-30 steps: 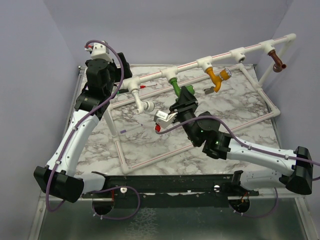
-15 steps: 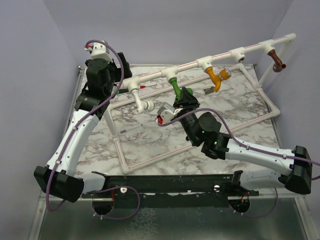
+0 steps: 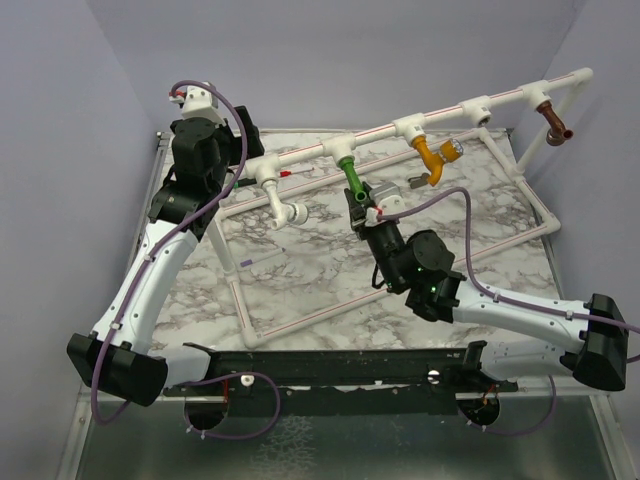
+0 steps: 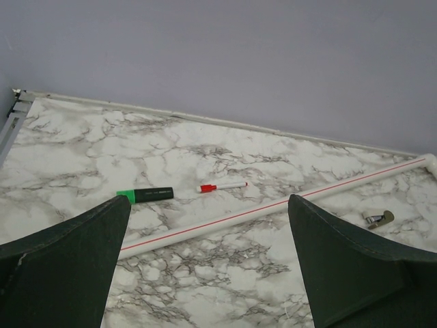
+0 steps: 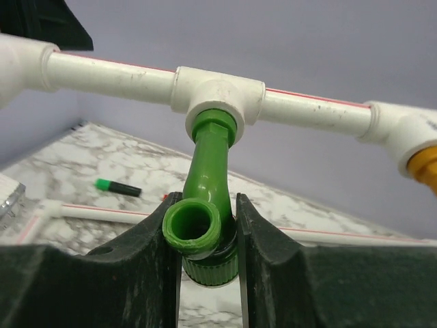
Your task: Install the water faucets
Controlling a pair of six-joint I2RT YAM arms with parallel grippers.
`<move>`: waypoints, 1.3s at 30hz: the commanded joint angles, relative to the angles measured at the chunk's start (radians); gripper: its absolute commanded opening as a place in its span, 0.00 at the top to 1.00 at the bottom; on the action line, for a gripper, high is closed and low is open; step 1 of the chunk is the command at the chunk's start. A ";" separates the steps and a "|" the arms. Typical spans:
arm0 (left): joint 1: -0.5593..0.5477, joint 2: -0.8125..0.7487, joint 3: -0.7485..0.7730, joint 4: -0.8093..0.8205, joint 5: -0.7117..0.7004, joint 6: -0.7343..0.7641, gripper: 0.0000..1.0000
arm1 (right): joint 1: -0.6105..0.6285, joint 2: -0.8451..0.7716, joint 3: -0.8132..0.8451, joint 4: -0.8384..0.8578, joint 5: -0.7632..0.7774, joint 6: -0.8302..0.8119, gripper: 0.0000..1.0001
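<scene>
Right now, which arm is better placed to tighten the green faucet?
Right: the right claw is shut on the green faucet under the pipe tee, while the left claw hangs open away from it.

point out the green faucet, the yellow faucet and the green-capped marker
green faucet (image 5: 209, 158): right wrist view, on its bent neck
yellow faucet (image 3: 427, 153): top view, on its body
marker (image 4: 151, 195): left wrist view, on its black barrel

Top cam overhead fr. behind; low wrist cams apparently share green marker (image 4: 145, 195).
</scene>
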 commanded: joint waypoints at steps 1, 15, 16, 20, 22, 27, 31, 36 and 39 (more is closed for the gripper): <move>-0.024 0.058 -0.064 -0.198 0.083 0.010 0.01 | 0.013 -0.016 -0.004 0.114 -0.048 0.329 1.00; -0.024 0.056 -0.064 -0.198 0.086 0.009 0.01 | 0.013 -0.058 -0.055 0.204 0.061 1.014 1.00; -0.024 0.056 -0.064 -0.199 0.087 0.009 0.01 | 0.013 -0.061 -0.057 0.201 0.082 1.074 1.00; -0.024 0.055 -0.063 -0.198 0.089 0.007 0.01 | 0.013 -0.072 -0.048 0.153 0.099 1.300 0.99; -0.024 0.055 -0.063 -0.198 0.089 0.007 0.01 | 0.012 -0.075 -0.045 0.134 0.114 1.397 0.99; -0.024 0.055 -0.063 -0.198 0.089 0.007 0.01 | 0.012 -0.091 -0.048 0.093 0.172 1.580 0.99; -0.024 0.055 -0.063 -0.198 0.091 0.007 0.01 | 0.011 -0.103 -0.065 0.093 0.203 1.701 1.00; -0.024 0.059 -0.064 -0.198 0.090 0.007 0.01 | 0.011 -0.101 -0.043 0.059 0.172 1.750 1.00; -0.024 0.058 -0.064 -0.198 0.088 0.007 0.01 | 0.011 -0.100 -0.015 -0.041 0.180 1.765 0.99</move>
